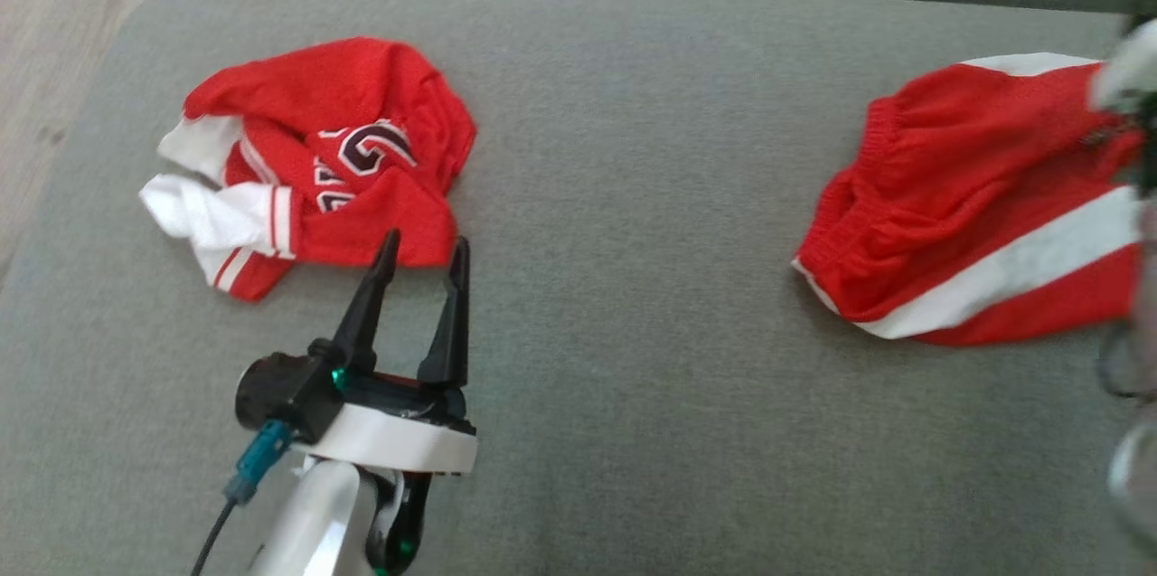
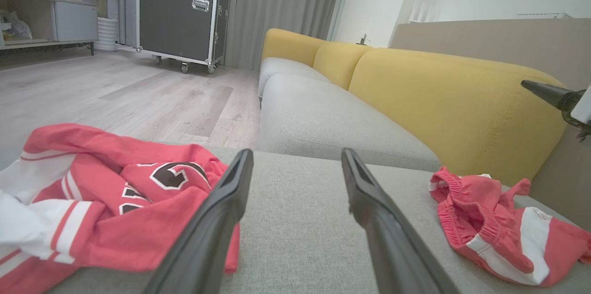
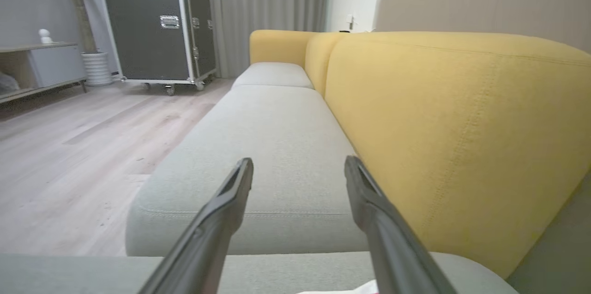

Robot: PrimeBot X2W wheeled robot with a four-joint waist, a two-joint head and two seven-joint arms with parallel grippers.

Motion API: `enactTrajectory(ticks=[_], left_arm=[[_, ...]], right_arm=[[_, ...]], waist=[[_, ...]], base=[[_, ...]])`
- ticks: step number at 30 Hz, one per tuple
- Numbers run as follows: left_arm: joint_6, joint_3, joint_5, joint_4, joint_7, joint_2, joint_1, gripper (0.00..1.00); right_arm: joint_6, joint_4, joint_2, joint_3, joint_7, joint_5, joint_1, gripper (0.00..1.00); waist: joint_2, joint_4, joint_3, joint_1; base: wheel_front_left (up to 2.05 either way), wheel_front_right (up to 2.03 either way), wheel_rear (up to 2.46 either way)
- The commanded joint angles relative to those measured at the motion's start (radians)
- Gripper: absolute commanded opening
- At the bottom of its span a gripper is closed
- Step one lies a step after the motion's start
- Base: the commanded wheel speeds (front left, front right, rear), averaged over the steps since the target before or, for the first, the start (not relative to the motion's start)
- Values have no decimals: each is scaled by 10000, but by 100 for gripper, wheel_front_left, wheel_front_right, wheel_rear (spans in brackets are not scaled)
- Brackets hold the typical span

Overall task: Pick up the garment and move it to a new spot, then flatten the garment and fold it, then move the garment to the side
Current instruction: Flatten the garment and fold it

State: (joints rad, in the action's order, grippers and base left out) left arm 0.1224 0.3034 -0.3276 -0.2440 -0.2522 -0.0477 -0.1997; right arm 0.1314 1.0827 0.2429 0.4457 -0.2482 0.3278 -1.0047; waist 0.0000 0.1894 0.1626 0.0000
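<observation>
Two red garments lie on the grey cushion (image 1: 633, 287). A crumpled red jersey (image 1: 325, 151) with white trim and dark numerals sits at the left. Red shorts (image 1: 976, 205) with a white stripe lie at the right. My left gripper (image 1: 425, 249) is open, its fingertips at the jersey's near edge with nothing between them. In the left wrist view the jersey (image 2: 92, 201) is left of the fingers (image 2: 221, 220) and the shorts (image 2: 498, 234) are right. My right gripper (image 3: 298, 165) is open and empty above the shorts, a sliver of cloth (image 3: 364, 289) below it.
A yellow sofa backrest (image 3: 461, 123) runs along the right, with another grey seat cushion (image 3: 268, 146) ahead. Wooden floor (image 2: 115, 91) lies past the cushion's left edge, and a black wheeled case (image 2: 180, 8) stands far off. Bare cushion separates the two garments.
</observation>
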Motion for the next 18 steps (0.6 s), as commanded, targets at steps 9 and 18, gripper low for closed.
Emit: enactTrajectory(ticks=[9,18], left_arm=[[-72,-718,63,454,-95,-26,48,100],[-67,-897,54,509,-95,-26,410,100]], right_arm=[[-7,-3686,-1673,-2841,-133,-2464,2650,100],[-7,-5874,-1915,-4350,-134,-4062,6219,100]], waist=[[0,-1057,-860,0],[0,-1854,-1216,0]], base=[[0,0,0],[0,0,0]])
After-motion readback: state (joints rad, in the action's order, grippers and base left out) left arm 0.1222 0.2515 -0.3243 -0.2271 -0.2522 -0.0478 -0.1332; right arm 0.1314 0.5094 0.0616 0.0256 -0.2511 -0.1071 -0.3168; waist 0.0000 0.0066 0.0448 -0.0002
